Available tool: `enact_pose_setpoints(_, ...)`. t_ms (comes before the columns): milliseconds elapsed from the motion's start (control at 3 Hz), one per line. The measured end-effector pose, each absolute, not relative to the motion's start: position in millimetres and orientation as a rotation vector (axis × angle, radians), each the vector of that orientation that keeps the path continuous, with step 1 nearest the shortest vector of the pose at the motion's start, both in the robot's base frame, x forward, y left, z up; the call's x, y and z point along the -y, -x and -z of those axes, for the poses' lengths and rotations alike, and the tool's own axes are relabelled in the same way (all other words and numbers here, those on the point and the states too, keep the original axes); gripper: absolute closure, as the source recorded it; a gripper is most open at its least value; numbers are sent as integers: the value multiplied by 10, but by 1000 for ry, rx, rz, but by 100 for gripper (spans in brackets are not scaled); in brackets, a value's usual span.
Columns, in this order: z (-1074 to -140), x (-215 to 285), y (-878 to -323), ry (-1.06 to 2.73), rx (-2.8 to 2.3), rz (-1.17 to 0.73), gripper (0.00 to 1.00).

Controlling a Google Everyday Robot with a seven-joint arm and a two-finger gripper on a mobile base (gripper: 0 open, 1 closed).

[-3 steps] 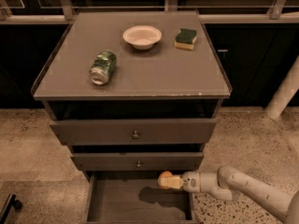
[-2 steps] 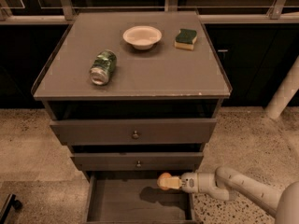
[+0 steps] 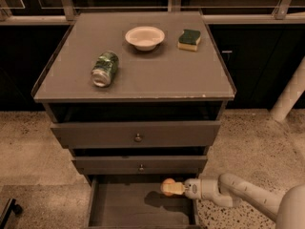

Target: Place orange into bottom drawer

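Observation:
The orange [image 3: 167,185] is small, round and bright, held in my gripper [image 3: 171,188] above the right part of the open bottom drawer [image 3: 119,205]. My arm reaches in from the lower right. The gripper's pale fingers [image 3: 175,189] are shut around the orange. The drawer is a shallow grey tray pulled out under two closed-looking upper drawers; its floor shows the orange's shadow and nothing else.
On the cabinet top [image 3: 143,75] lie a green can [image 3: 105,68] on its side, a white bowl [image 3: 145,37] and a green-and-yellow sponge [image 3: 189,39]. The two upper drawers [image 3: 138,136] have round knobs. A white post [image 3: 290,92] stands at the right.
The gripper with the orange has stayed almost in place over the drawer, shifting only slightly.

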State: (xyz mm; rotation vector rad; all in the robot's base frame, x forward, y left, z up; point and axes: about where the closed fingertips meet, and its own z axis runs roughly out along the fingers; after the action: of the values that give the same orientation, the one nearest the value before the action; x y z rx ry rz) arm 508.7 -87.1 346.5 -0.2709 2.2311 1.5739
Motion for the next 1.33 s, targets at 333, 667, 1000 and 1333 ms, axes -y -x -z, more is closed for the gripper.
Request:
enact_pose_setpoints(333, -3103, 857, -5121, 207, -2285, -1582, 100)
enact_pose_setpoints(667, -2725, 890, -5149, 139, -2334, -1581, 100)
enact_pose_setpoints(1000, -2428, 900, -5161, 95, -2378, -1584, 100)
enact_pose_setpoints(1333, -2206, 920, -5150, 57, -2418, -1578, 100)
